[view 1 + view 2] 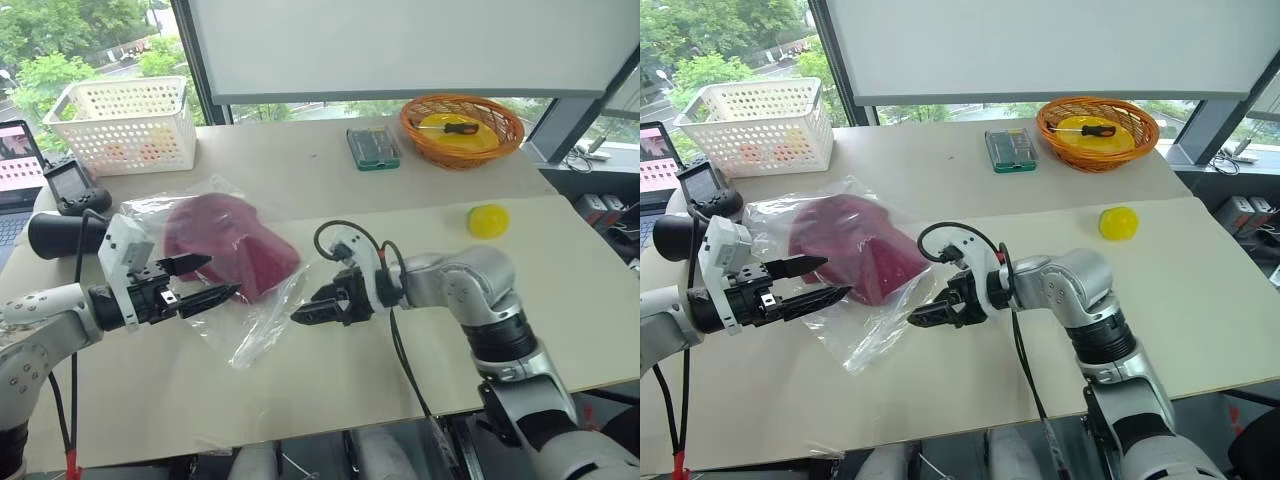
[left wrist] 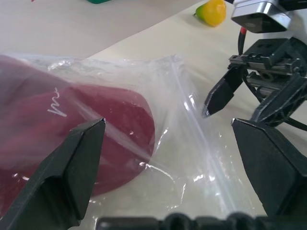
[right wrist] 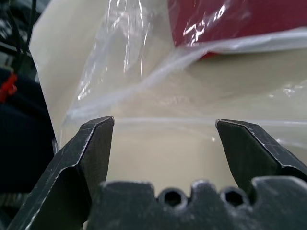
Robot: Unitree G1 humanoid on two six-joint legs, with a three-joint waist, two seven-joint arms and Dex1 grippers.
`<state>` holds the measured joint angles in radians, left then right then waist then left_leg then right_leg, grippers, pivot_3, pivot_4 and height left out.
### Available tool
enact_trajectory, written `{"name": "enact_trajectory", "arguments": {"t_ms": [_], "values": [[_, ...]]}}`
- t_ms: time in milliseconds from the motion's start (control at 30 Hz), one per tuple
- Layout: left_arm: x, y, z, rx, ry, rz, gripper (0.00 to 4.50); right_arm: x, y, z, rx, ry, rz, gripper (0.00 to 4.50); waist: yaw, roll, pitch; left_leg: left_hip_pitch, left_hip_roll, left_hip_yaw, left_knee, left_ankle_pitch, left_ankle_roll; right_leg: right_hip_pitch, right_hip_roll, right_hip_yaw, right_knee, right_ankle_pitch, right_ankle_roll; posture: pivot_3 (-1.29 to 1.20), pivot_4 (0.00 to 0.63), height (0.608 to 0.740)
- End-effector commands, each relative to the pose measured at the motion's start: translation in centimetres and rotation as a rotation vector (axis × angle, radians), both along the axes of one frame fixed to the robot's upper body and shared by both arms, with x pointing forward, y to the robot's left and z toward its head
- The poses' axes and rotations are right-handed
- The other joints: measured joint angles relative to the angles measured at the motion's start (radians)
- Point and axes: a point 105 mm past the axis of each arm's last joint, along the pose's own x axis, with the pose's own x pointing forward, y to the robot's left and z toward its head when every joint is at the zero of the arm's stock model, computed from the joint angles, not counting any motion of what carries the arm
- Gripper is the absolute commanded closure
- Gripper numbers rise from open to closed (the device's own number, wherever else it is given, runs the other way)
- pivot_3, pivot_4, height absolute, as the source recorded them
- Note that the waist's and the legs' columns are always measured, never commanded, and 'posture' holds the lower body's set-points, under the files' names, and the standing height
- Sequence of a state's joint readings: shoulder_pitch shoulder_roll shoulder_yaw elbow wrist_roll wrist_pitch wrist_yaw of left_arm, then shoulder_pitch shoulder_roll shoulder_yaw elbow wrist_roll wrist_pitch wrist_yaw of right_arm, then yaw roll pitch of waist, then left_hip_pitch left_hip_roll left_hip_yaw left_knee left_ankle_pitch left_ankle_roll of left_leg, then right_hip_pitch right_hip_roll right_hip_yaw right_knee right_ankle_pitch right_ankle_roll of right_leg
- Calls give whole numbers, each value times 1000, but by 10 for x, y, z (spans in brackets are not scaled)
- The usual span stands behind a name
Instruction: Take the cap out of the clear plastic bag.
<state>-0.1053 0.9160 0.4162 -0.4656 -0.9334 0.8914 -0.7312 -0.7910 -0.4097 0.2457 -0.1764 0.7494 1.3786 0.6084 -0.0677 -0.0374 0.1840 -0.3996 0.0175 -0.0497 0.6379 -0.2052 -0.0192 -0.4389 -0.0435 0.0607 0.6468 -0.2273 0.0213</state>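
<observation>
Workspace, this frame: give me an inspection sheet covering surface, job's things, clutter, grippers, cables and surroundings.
Surface: pale table, two boards meeting at a seam.
Job's things: cap, dark red, inside the clear plastic bag, which lies flat on the table.
Clutter: white basket, orange basket holding a screwdriver, green bit case, yellow fruit, black cup, handheld device, laptop.
Grippers: left gripper open, fingers at the cap's side of the bag; right gripper open, at the bag's edge; neither holds anything.
Cables: black cable looped on the right wrist.
Surroundings: window with trees behind.
</observation>
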Motion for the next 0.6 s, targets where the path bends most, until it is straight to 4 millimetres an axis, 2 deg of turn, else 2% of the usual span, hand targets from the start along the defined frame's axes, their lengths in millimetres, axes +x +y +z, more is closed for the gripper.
{"name": "enact_trajectory", "arguments": {"t_ms": [33, 167, 233, 300, 433, 500, 600], "values": [[-8, 3, 13, 13, -63, -15, 0, 2, -20, 32, -35, -321, 96, 419, 5, 0, 0, 0, 0, 0, 0, 0, 0, 0, 0, 0, 0, 0, 0, 0, 150, 736], [-22, 15, 15, -23, -82, 25, 0, 16, -31, 69, -52, -665, 152, 419, -2, 0, 0, -1, 0, 1, 1, 0, 0, -1, -1, 0, -2, -1, 1, 0, 150, 736], [-28, 22, 13, -25, -100, 81, 0, 25, -31, 79, -62, -768, 143, 419, -7, 0, 0, 1, 1, 2, 0, 0, 1, 0, 1, 1, -1, -1, 1, 0, 150, 736], [-42, 26, 6, -10, -95, 115, 0, 32, -28, 85, -127, -960, 189, 419, -9, 0, 0, 1, 2, 2, 0, -1, 1, 0, 1, 2, 0, 0, 1, 0, 150, 736], [-63, 23, -4, -21, -45, 128, 0, 31, -7, 75, -197, -1194, 331, 419, 3, 0, 0, 1, 1, 3, 1, -1, 0, 0, 0, 2, 0, 0, 1, 0, 150, 736], [-68, 22, -5, -33, -42, 145, 0, 29, 7, 67, -220, -1319, 410, 419, 5, -1, 0, 1, 1, 2, 1, 0, 0, 0, 0, 2, 0, 0, 1, 0, 150, 736], [-70, 19, -3, -44, -46, 153, 0, 29, 15, 53, -268, -1435, 517, 419, 4, -1, 0, 1, 1, 3, 1, 0, 0, 0, -1, 2, 0, 0, 0, 0, 150, 736]]}}
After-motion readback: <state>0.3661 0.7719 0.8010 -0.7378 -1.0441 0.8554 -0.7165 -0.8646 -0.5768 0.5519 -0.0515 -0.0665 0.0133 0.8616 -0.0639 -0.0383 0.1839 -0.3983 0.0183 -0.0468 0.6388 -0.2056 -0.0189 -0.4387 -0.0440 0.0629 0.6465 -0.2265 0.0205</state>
